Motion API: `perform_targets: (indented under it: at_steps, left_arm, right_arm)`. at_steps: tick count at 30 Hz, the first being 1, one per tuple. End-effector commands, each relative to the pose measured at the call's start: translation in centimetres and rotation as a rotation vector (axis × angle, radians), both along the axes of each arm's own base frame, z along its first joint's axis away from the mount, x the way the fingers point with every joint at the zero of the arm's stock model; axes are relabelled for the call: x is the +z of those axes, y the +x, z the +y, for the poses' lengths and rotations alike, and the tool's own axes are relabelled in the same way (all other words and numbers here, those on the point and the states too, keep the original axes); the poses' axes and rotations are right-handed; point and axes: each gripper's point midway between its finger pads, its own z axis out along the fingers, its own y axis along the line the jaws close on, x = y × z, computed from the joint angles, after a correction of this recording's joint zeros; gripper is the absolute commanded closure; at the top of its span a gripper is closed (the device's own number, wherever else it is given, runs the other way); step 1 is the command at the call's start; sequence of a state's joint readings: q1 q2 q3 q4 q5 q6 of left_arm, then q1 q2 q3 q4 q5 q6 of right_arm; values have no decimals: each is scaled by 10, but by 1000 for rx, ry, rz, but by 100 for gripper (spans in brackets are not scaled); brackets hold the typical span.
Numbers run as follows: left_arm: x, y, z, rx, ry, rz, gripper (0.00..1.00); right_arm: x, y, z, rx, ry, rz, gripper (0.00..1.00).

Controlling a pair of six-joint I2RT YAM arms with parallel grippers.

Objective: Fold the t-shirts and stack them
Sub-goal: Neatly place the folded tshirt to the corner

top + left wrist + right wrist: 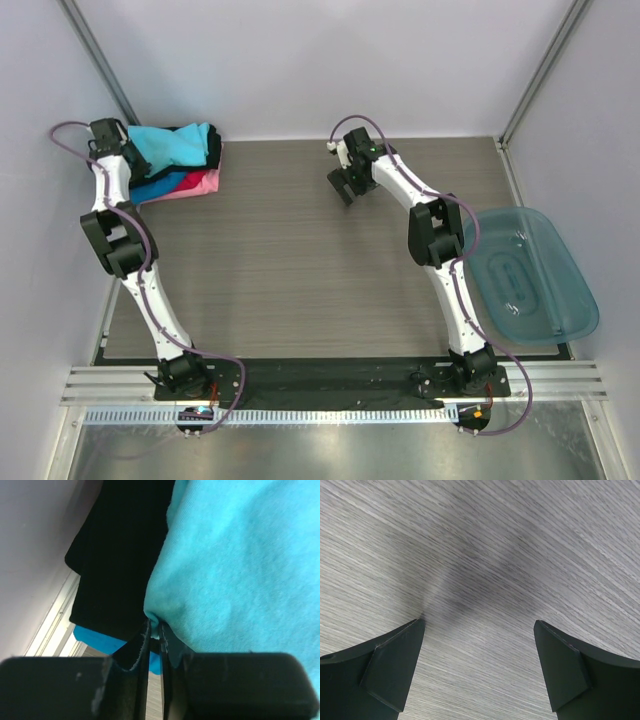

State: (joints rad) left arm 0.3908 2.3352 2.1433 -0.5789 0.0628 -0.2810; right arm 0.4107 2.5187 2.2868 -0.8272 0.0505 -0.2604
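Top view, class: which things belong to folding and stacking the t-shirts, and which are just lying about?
Belongs to the job: turquoise t-shirt, black t-shirt, blue t-shirt, red t-shirt, pink t-shirt, all in one pile.
Just lying about: teal plastic tub, far right.

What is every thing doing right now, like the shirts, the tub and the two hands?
turquoise t-shirt, folded, top of pile
black t-shirt, folded, under the turquoise
blue t-shirt, folded, lower down
red t-shirt, folded, above the pink
pink t-shirt, folded, bottom
tub, upright, empty
left hand, nearly closed at the turquoise edge, grip unclear
right hand, wide open, empty
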Motion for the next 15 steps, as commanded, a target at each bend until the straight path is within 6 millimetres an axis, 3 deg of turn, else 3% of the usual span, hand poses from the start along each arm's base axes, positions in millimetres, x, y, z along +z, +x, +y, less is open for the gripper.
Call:
perform_targets:
  at_steps: [1,6,15]
  left_arm:
    - [23,20,-3,-15,22,-86,89]
    - [26,18,-8,-25,10,-87,100]
    - [47,5,-6,-39,30,-93,100]
  right_arm:
    - [-6,-4,1,15,-31,7,2]
    - [-4,-4,2,16,-32,1,2]
    - [-1,0,5,18,-24,-10,2]
